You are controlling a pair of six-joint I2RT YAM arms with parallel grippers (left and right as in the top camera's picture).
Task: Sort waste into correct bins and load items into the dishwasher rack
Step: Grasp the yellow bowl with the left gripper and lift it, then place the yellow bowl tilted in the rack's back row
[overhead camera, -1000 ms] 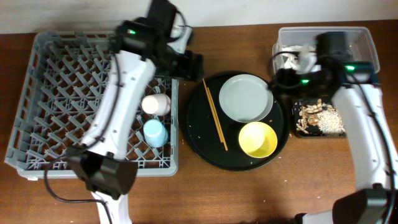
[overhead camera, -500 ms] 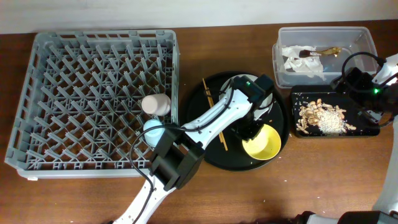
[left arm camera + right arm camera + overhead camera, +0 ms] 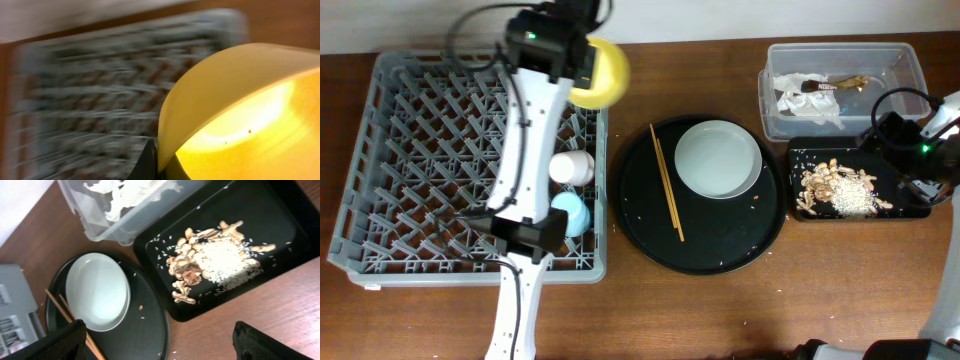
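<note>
Yellow bowl (image 3: 605, 72) clamped in left gripper (image 3: 578, 70) over dishwasher rack (image 3: 420, 150) edge; right gripper (image 3: 161, 344) fingers apart.

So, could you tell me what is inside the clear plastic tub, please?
The clear tub holds crumpled white tissue and a brown-gold wrapper. Anything beneath the tissue is covered.

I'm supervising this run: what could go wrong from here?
The left gripper pinches the yellow bowl only by its rim, and the wrist view is blurred; it might slip. The bowl hangs over the far right corner of the dishwasher rack, so it may catch the wall or bump the pink cup.
</note>
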